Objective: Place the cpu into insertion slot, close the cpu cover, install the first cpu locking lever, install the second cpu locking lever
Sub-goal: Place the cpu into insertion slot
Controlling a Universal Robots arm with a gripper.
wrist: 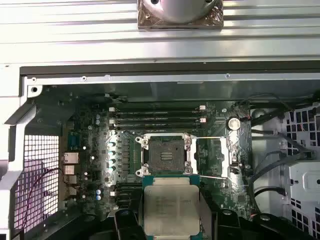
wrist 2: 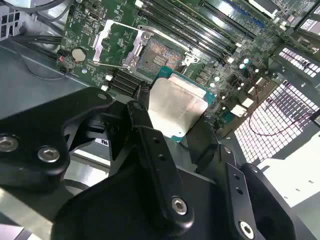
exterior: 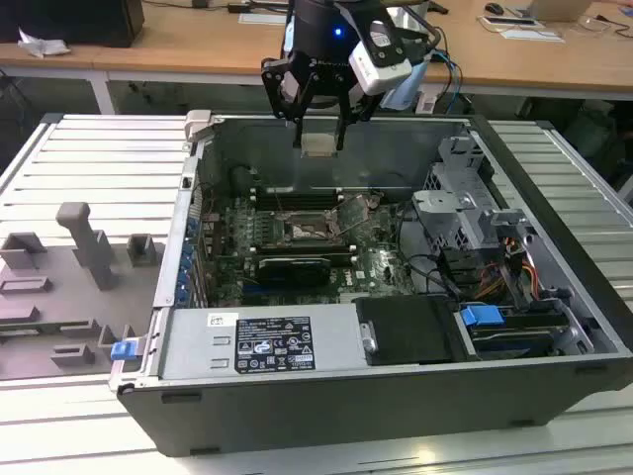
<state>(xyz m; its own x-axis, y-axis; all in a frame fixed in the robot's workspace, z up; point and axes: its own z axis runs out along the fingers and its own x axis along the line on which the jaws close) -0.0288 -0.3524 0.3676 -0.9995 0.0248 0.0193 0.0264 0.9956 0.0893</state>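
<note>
Setting: A slatted metal counter [exterior: 99,168] was seen in a workshop, with wooden desks [exterior: 198,45] behind it. An open computer case [exterior: 257,341] was laid on its side across the counter's middle, so that the green board [wrist: 90,165] faced upward for access from above.
Fixtures: Grey holders [exterior: 89,247] were set out near the counter's edge at the exterior view's left, apart from the case.
Gripper: The gripper [exterior: 318,146] was held above the open case, its fingers clamped on two opposite edges of the cpu.
Cpu: The cpu [wrist: 170,206] was carried flat, metal top up, well above the board and not yet seated. The level hold was judged to match the flat lie of the socket.
Insertion slot: The insertion slot [wrist: 166,155] lay bare near the board's middle, just beside the long memory slots [wrist: 157,116].
Cpu cover: The cpu cover [wrist: 212,157] was swung open to one side of the slot, so the socket was unobstructed.
Progress: No step of the task was judged finished.
</note>
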